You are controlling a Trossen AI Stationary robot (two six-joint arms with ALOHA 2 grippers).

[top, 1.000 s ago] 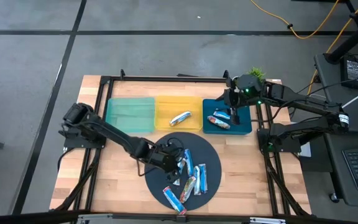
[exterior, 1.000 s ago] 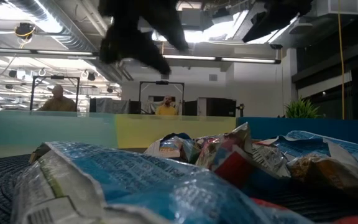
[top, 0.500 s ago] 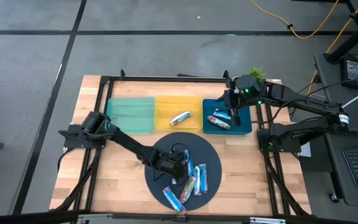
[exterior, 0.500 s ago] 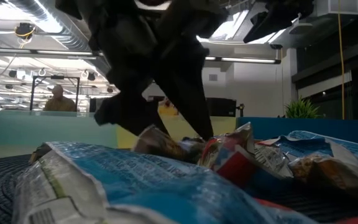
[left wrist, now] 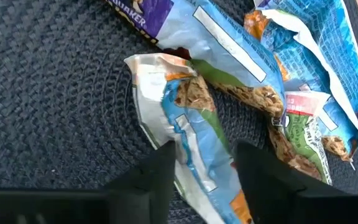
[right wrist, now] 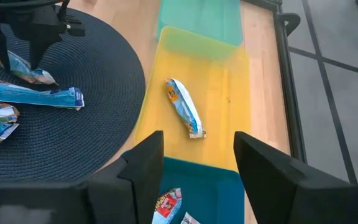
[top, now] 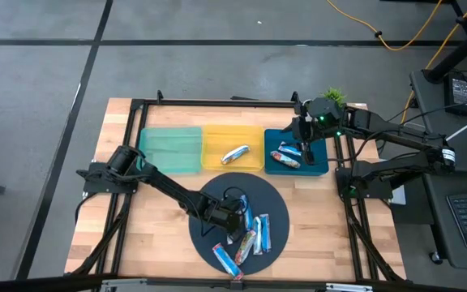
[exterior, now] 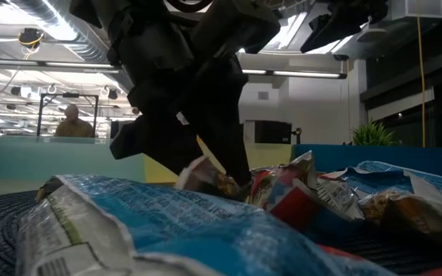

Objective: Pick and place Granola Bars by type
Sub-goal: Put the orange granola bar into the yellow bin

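You are looking at crinkled, glossy foil wrappers on the small oblong granola bars (left wrist: 191, 130), catching light in blue, silver-white and orange. They are lying on a round dark woven mat (top: 209, 195) whose coarse, matt braided texture is showing clearly in the left wrist view. The pale wooden tabletop (top: 148, 231) is showing smooth planks with a satin finish. The rectangular teal tray (top: 169, 148), yellow tray (right wrist: 213, 93) and blue tray (top: 319, 166) are appearing as smooth, slightly translucent plastic. The black frame rails (top: 132, 130) are reading as matt metal.
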